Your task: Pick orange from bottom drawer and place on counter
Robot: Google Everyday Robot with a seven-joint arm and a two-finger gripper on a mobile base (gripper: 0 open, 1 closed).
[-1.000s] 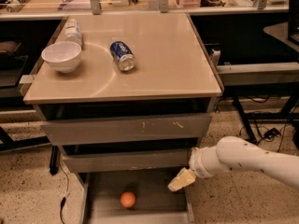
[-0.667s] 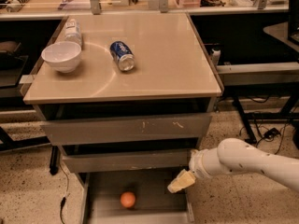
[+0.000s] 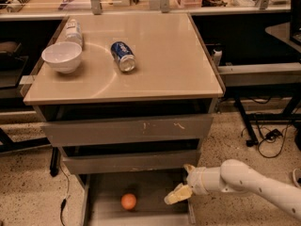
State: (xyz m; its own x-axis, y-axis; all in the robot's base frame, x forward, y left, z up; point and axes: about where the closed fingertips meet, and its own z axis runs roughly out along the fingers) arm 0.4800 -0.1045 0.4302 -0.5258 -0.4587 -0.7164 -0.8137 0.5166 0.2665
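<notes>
The orange [image 3: 128,201] lies on the grey floor of the bottom drawer [image 3: 150,187], which is pulled out below the two upper drawers. My gripper [image 3: 181,185] reaches in from the right on a white arm and sits over the drawer's right side, to the right of the orange and apart from it. Its yellowish fingers [image 3: 177,194] point left and down. The beige counter [image 3: 160,60] tops the cabinet.
On the counter stand a white bowl [image 3: 61,57], a blue soda can [image 3: 122,56] on its side and a plastic bottle [image 3: 73,30] lying down. Black table legs and cables [image 3: 268,135] are on the floor to the right.
The gripper and arm have shifted slightly lower toward the drawer. The orange has not moved.
</notes>
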